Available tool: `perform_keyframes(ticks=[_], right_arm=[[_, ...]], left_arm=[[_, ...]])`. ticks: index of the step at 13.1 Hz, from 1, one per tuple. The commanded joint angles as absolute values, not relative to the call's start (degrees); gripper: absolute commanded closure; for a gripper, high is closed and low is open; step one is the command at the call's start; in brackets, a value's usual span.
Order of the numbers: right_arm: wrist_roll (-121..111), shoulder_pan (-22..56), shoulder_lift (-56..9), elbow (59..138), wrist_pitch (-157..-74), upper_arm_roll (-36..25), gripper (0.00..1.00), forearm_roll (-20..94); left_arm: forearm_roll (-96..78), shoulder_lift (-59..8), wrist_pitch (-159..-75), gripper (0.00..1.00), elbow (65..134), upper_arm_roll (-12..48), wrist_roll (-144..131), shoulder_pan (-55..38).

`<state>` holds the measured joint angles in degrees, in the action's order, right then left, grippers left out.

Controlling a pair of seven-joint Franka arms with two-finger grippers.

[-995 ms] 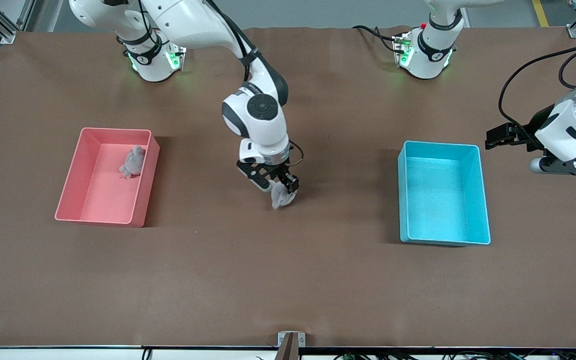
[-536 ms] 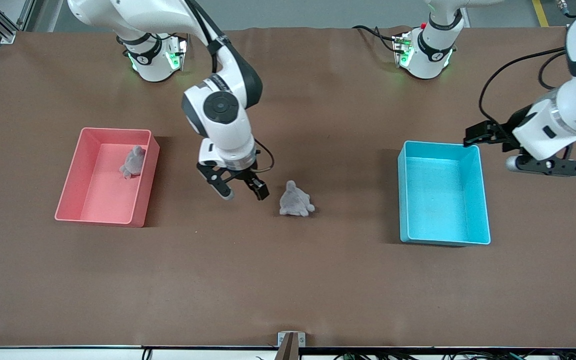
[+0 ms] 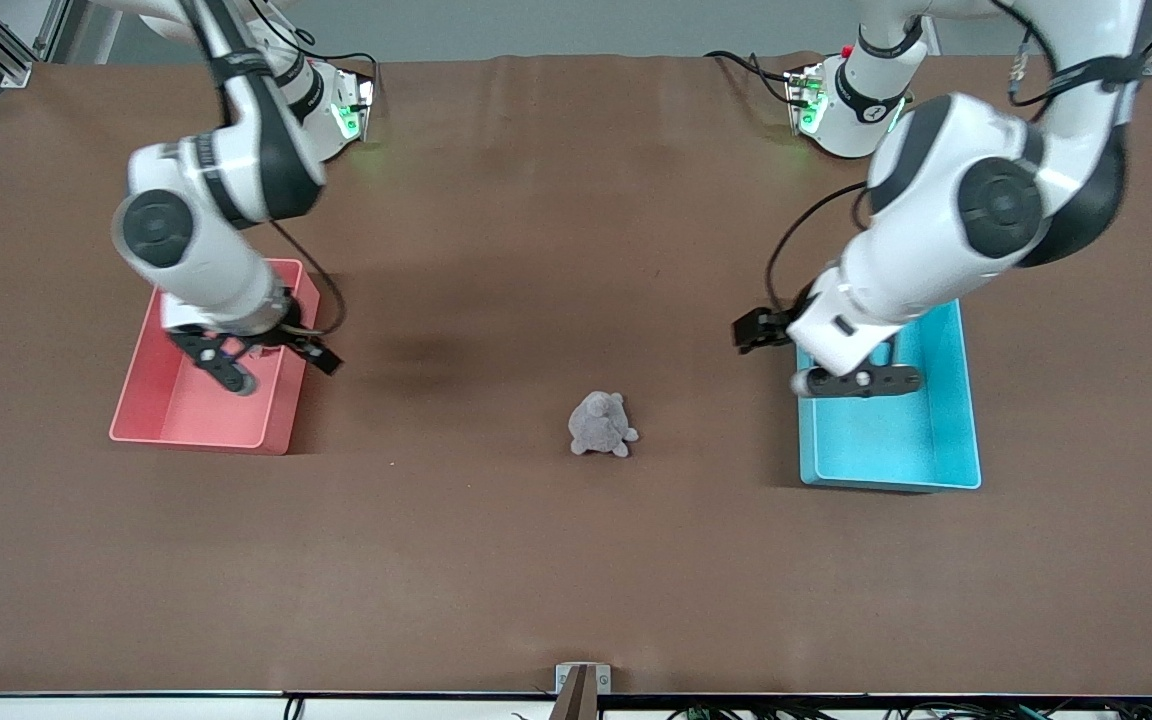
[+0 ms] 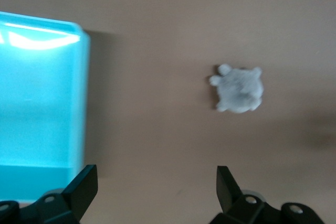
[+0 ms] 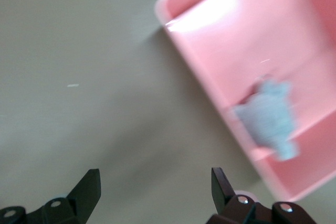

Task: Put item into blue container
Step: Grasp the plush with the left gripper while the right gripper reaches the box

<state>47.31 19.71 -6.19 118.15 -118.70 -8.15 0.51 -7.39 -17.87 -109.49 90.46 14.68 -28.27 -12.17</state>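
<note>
The small grey plush toy (image 3: 602,424) lies alone on the brown table (image 3: 536,560) — bare cloth on every side of it. The left gripper (image 3: 826,360) hangs with fingers apart over the light cyan-blue plastic bin's (image 3: 966,440) rim toward the toy. The right gripper (image 3: 261,365), fingers spread, hangs over the pink plastic bin's (image 3: 136,420) inner wall — well apart from the toy.

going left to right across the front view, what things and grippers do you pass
pink bin → right gripper, open, over that bin's rim → grey plush toy on the table → left gripper, open, over the blue container's edge → blue container
</note>
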Motion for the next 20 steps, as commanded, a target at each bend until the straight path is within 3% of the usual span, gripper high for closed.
perform_keyframes(ticks=[1,6,7,8,9,10,11,20], right_arm=[[37.11,11.97,-4.31,122.16,-116.89,-6.77,0.00,0.96],[28.67,4.40,-4.48,131.64,-125.75,-6.77,0.01,4.04],[27.26,3.00,-4.74,133.57,-128.03,-6.77,0.11,4.91],[26.64,2.73,-5.01,134.55,-129.10,-6.77,0.27,7.01],[26.54,2.72,-5.18,134.65,-129.11,-6.77,0.27,8.42],[26.54,2.99,-5.36,134.65,-129.11,-6.77,0.17,9.22],[26.54,2.99,-5.45,134.91,-129.11,-6.77,0.00,9.92],[26.46,3.25,-10.45,135.44,-130.60,-6.68,0.00,10.20]], left_arm=[[-7.65,-22.22,-115.81,0.01,89.47,14.33,-34.43,-16.07],[-7.29,-32.24,-129.00,0.02,86.49,13.89,-42.09,-20.91],[-7.29,-34.08,-131.55,0.02,86.22,13.71,-42.10,-21.53],[-6.86,-35.58,-134.01,0.02,86.13,13.71,-42.01,-21.88],[-5.72,-37.25,-136.38,0.02,86.13,13.71,-42.10,-21.97],[-5.19,-38.66,-139.02,0.02,86.05,13.71,-42.10,-22.49],[-5.19,-39.89,-141.74,0.02,86.04,13.71,-41.84,-22.94],[-5.54,-48.16,-146.78,0.02,82.71,13.80,-42.36,-25.75]])
